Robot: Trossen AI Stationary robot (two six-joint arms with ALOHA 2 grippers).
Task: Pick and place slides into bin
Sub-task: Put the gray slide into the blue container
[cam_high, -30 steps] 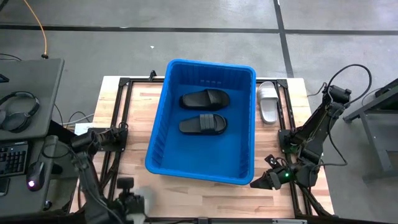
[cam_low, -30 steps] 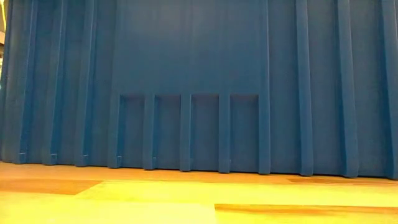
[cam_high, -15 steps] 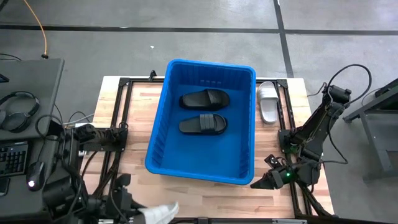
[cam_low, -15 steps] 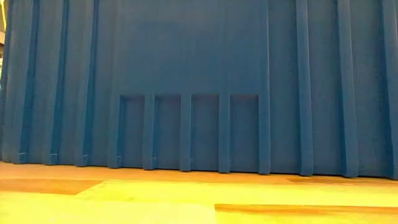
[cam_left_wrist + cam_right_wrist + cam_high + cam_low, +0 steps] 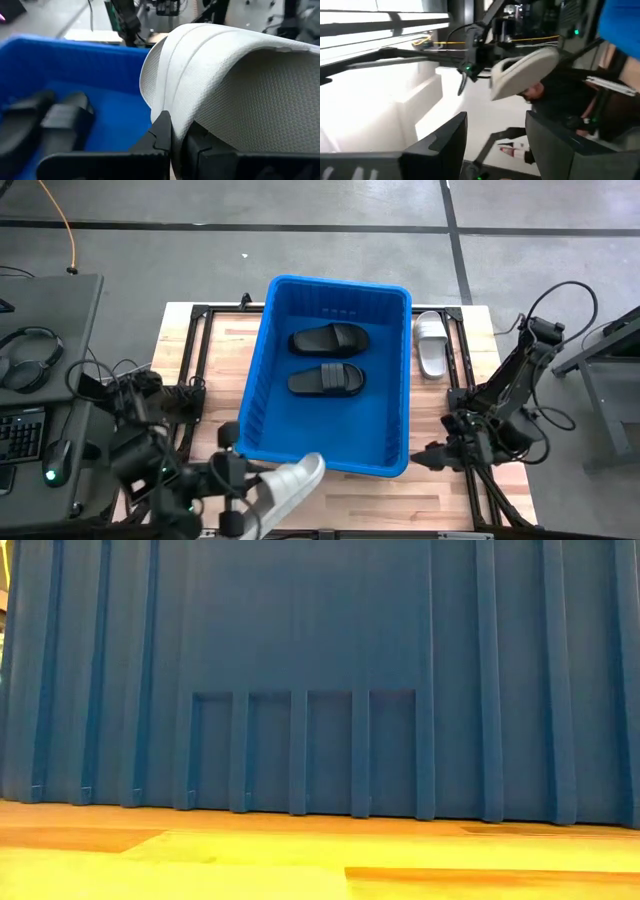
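The blue bin (image 5: pixel 255 405) stands mid-table, and its ribbed wall (image 5: pixel 320 670) fills the low view. Two black slides (image 5: pixel 329 339) (image 5: pixel 326 379) lie flat on its floor. A white slide (image 5: pixel 432 345) lies on the table beside the bin's far right corner. My left gripper (image 5: pixel 258 498) is shut on a light grey slide (image 5: pixel 292 483) just outside the bin's near rim. My right gripper (image 5: pixel 418 461) stands open by the bin's near right corner, with nothing between its fingers. My left gripper pinches the light grey slide's edge (image 5: pixel 172 107) between its two fingers, partway along its length. The fingers slant in from the table's near left. The slide sticks out past them toward the bin, lifted clear of the table, with its textured face (image 5: pixel 250 95) showing.
A black metal frame (image 5: pixel 195 320) runs around the wooden tabletop (image 5: pixel 215 350). A desk with headphones (image 5: pixel 30 360) and a keyboard stands off the table's left side. Cables trail behind the right arm (image 5: pixel 520 370).
My left gripper has risen from the table's near edge and moved right toward the bin, tipping up toward level, with the light grey slide carried clear of the table. My right gripper has tipped upward and risen a little, and stays open.
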